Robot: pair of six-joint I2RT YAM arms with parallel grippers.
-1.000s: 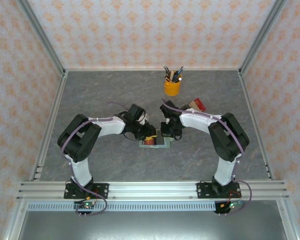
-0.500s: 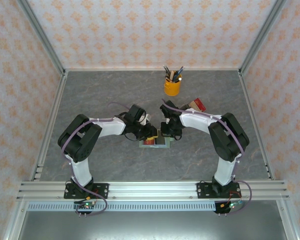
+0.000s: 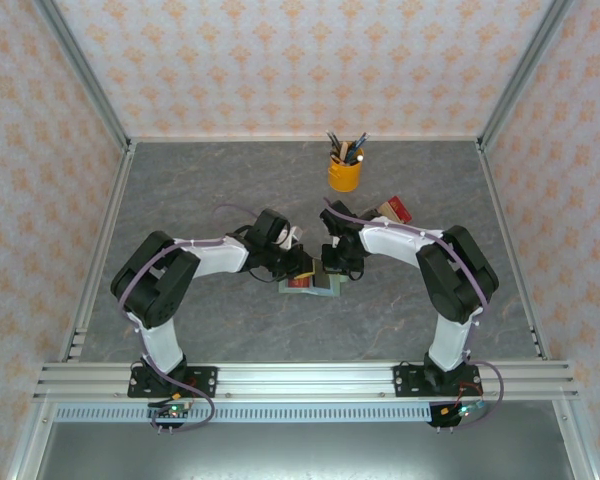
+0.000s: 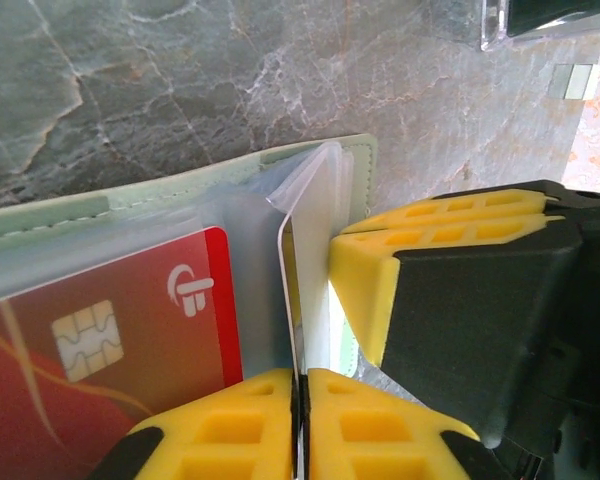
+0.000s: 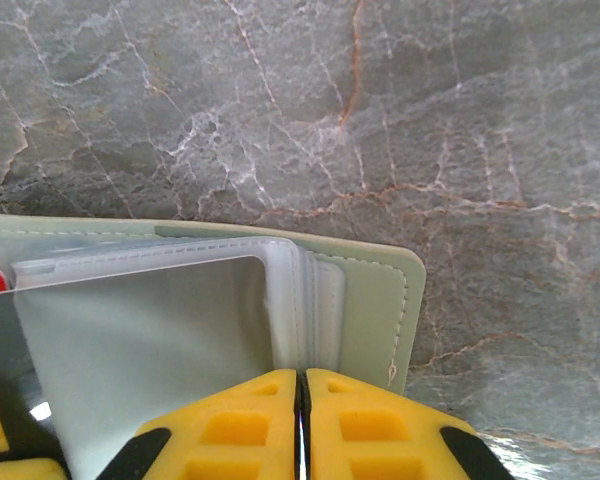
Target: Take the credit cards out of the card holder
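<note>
On grey marble (image 5: 380, 120), left claw (image 4: 300, 400) pinches a dark card and right claw (image 5: 300, 400) is at the card holder (image 5: 378, 310).

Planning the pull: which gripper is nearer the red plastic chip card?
Left. Left gripper pinches a dark card beside the red chip card; right gripper is at the sage green wallet's other edge.

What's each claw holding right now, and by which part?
Left claw pinches a dark card by its edge. Right claw is shut at the pockets; hold unclear.

No words or numbers can be read; the red card (image 4: 40, 400) carries a small white curled emblem (image 4: 188, 290) beside its chip (image 4: 87, 340).
</note>
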